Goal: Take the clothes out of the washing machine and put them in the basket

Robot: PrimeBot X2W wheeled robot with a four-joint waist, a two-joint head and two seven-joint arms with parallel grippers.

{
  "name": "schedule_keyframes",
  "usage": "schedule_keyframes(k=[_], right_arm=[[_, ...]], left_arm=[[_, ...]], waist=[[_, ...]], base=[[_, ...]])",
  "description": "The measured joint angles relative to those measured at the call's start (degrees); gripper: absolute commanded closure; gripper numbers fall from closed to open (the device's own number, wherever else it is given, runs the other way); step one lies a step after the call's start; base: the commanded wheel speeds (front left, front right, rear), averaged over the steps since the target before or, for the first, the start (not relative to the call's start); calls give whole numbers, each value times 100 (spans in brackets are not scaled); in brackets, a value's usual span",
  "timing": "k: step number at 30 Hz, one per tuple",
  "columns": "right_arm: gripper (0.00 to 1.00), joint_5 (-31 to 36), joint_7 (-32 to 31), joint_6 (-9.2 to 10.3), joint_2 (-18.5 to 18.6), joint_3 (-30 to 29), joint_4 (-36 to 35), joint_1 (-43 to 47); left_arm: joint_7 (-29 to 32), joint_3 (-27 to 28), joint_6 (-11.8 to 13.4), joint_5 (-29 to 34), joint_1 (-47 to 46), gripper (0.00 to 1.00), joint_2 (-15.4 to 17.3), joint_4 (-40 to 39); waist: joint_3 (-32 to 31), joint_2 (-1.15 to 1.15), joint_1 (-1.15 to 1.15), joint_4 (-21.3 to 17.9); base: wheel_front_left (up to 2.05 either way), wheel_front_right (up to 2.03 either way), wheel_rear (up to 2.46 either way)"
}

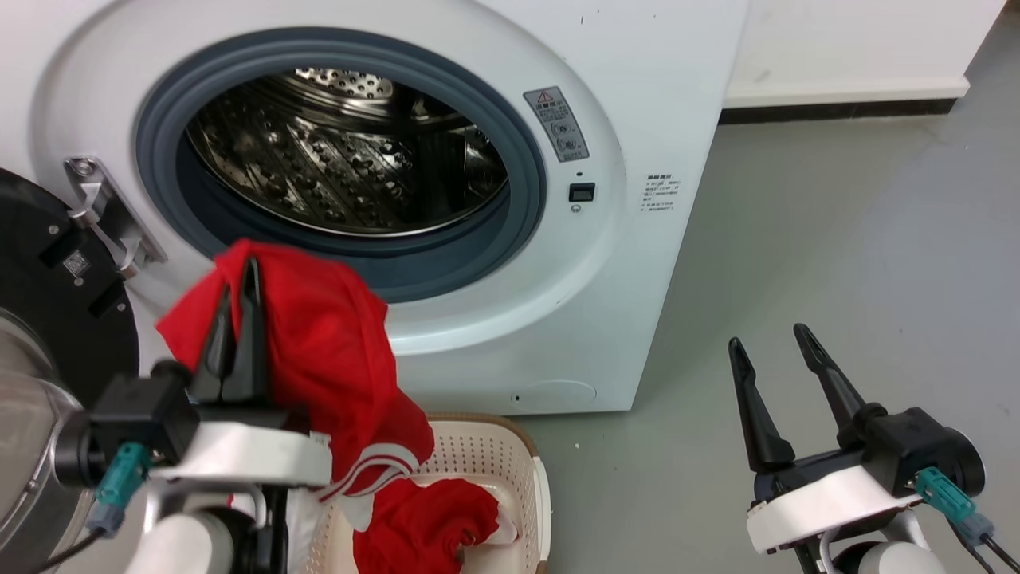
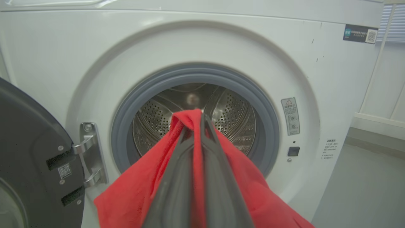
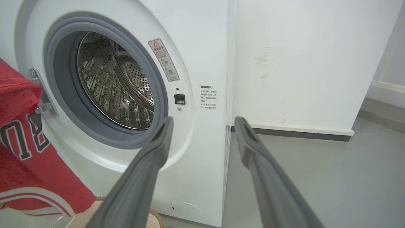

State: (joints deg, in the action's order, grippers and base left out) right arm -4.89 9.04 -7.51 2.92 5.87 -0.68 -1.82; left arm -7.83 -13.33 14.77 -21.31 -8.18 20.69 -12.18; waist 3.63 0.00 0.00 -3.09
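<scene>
My left gripper [image 1: 243, 275] is shut on a red garment [image 1: 335, 359], held up in front of the washing machine [image 1: 637, 119] and draping down toward the basket [image 1: 486, 454]. The left wrist view shows the red garment [image 2: 139, 190] pinched between my fingers [image 2: 177, 190] before the steel drum [image 2: 234, 117], which looks bare. A second red garment [image 1: 426, 526] lies in the basket. The right gripper [image 1: 769, 339] hangs open over the floor, right of the machine. From the right wrist the hanging garment [image 3: 28, 164] shows dark letters and white-striped trim, and the right gripper [image 3: 202, 122] is open.
The black-framed door [image 1: 48, 295] stands swung open at the left, its metal hinge [image 1: 103, 211] by the drum opening. Grey floor [image 1: 837, 263] stretches to the right of the machine. A white wall with a dark skirting strip [image 1: 837, 108] runs behind.
</scene>
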Motion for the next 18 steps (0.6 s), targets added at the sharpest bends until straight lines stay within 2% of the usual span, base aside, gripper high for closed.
schedule_keyframes(k=[4,7,11,18], right_arm=[[0,34,-5,0,0,47,-69,-46],[0,42,-9,0,0,54,-110,-121],[0,74,0,0,0,54,-172,-316],[0,96,105,0,0,174,-253,-788]], left_arm=[[7,-29,87,-220,419,100,-183,264],[-63,-57,45,-435,600,100,-350,706],[-237,-125,-189,-735,612,100,-614,1485],[-542,-77,-673,-993,-199,100,-901,3365]], waist=[[205,0,0,-11],[412,0,0,-29],[762,0,1,-56],[1494,0,1,-126]], base=[[0,0,0],[0,0,0],[0,0,0],[0,0,0]])
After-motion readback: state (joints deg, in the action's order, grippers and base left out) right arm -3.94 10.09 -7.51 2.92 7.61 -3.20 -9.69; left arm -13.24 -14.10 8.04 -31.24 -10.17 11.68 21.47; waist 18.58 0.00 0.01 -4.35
